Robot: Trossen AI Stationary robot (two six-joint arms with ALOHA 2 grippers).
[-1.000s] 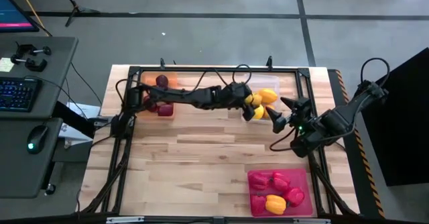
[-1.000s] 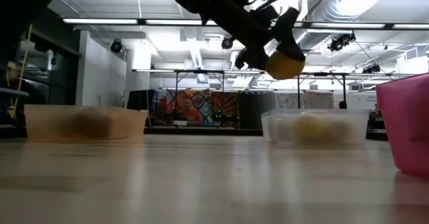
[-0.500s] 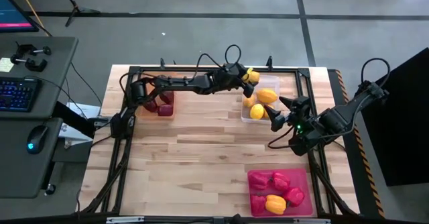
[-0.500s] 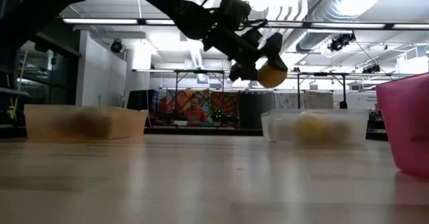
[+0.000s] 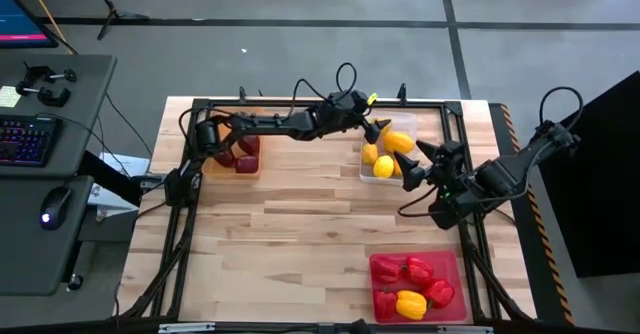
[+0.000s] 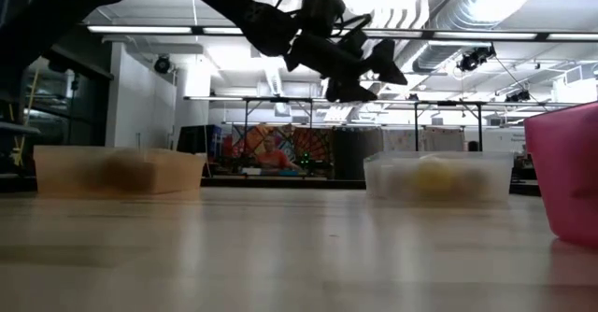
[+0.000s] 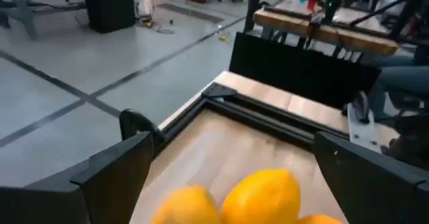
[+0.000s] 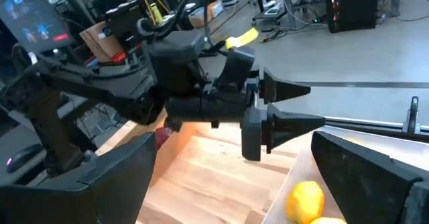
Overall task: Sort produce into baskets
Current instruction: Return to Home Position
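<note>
From above, lemons (image 5: 383, 166) lie in the clear basket (image 5: 362, 171) at the tabletop's far edge; the low view shows maybe one, blurry. Left tool (image 5: 381, 132) hangs over it, spread, empty. Right tool (image 5: 406, 167) beside, spread too.

One second earlier, my left gripper (image 5: 380, 129) held a lemon over the near part of the clear basket (image 5: 362, 162). Half a second earlier it had drawn back to the basket's far edge, with the lemon still gripped. At this moment its fingers stood apart with nothing between them, above the far part of the basket. The lemon had left the grip; which of the lemons (image 7: 261, 197) in the basket it was could not be determined. My right gripper (image 5: 410, 161) had shifted slightly toward the far side, beside the basket. In the low view, a person (image 6: 272, 149) had come into sight in the room behind.
</note>
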